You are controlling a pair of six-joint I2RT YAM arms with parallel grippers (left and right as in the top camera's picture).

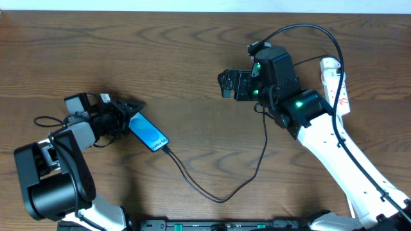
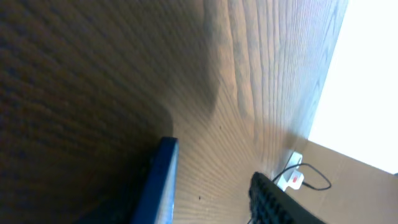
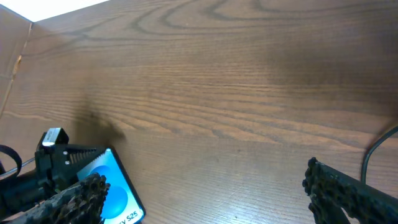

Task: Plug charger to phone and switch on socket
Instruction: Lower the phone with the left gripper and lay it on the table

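The phone (image 1: pixel 149 133) lies flat on the table with its blue screen up, angled down to the right. My left gripper (image 1: pixel 130 116) is at its upper-left end. In the left wrist view the phone (image 2: pixel 163 180) shows as a blue edge near one side, and a wide gap separates it from the other finger (image 2: pixel 273 202), so the jaws stand open. The black charger (image 1: pixel 221 197) runs from the phone's lower-right end in a loop toward the right arm. The white socket (image 1: pixel 336 83) lies at the far right. My right gripper (image 1: pixel 226 84) hovers wide open and empty.
The right wrist view shows the phone (image 3: pixel 115 190) and the left gripper (image 3: pixel 56 155) at lower left, beyond bare wood. The socket (image 2: pixel 292 179) appears small near the table's far edge in the left wrist view. The right arm's own black cable arcs above it.
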